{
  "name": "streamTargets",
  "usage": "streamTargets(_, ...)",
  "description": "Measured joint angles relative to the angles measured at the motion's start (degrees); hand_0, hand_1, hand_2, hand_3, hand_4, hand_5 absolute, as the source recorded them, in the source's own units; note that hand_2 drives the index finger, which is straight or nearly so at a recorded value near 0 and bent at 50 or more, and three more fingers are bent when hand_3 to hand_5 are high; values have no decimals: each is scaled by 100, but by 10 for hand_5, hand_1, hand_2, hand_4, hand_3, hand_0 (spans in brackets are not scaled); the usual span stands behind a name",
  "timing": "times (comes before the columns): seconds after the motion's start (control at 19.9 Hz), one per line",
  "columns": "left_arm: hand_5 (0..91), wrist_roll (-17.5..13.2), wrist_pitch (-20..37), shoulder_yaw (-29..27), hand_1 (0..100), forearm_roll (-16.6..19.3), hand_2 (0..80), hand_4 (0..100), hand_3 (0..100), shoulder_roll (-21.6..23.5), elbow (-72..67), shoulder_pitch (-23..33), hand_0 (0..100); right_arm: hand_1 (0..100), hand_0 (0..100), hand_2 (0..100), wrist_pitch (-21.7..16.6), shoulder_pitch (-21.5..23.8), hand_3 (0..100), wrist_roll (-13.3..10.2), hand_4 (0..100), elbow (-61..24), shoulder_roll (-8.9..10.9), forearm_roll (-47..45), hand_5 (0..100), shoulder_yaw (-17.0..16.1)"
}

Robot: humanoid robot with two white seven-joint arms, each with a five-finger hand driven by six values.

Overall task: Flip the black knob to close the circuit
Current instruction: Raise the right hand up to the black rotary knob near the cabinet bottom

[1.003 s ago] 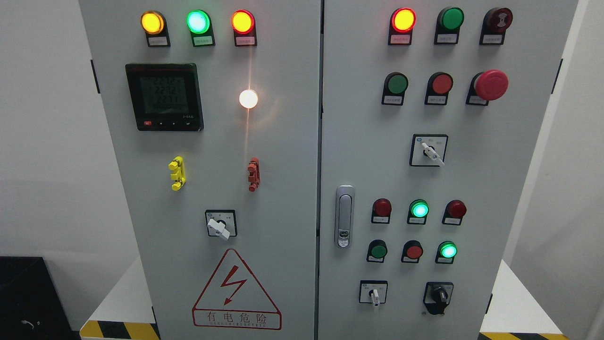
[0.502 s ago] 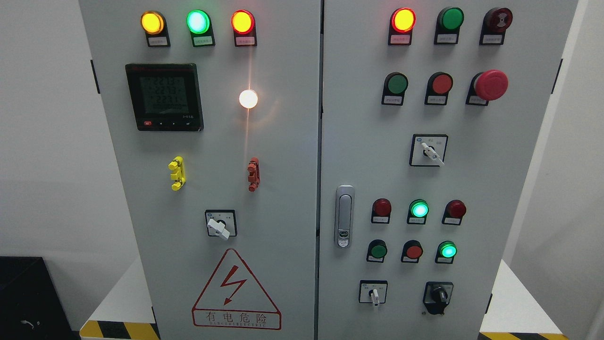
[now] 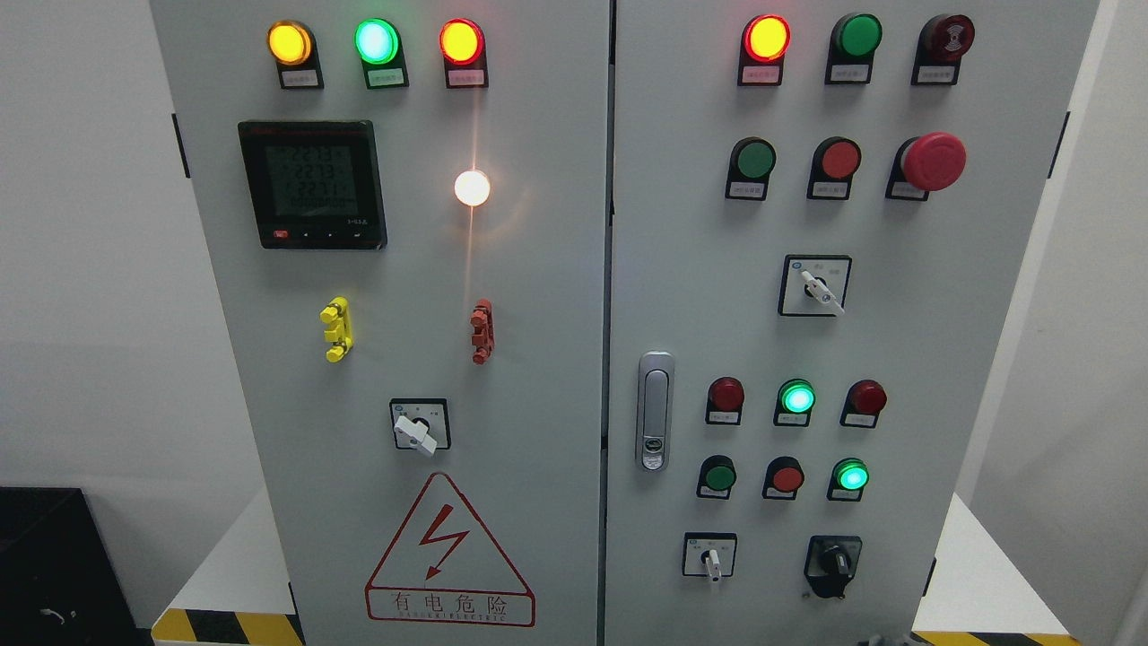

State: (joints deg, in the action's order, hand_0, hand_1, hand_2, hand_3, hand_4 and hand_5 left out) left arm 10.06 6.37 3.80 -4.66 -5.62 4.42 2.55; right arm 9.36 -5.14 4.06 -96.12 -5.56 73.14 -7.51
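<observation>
Where the grey metal cabinet (image 3: 538, 269) met its lower right corner, the stubby black knob (image 3: 836, 563) sat on a square plate; no fingers showed, so I couldn't tell their state.

The grey cabinet (image 3: 538, 296) stands on a white platform (image 3: 229, 574) edged with yellow-black hazard tape (image 3: 224, 626). The platform shows at both lower corners.

lit green lamp (image 3: 376, 40) above digital meter (image 3: 312, 184); red mushroom button (image 3: 934, 161) on the right door.
</observation>
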Motion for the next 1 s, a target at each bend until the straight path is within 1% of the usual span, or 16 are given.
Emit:
streamTargets(0.5,0,-27,0,-1,556,0,0,0,0,0,2,0,120,0,0,918,47,-294,1000,237,1000,-15,90,78,991,-51)
streamTargets(1.0,0,-8,0,0,556,0,0,0,0,0,1,0,120,0,0,919,74,-572,1000,367,1000,-46,126,162,991,-70)
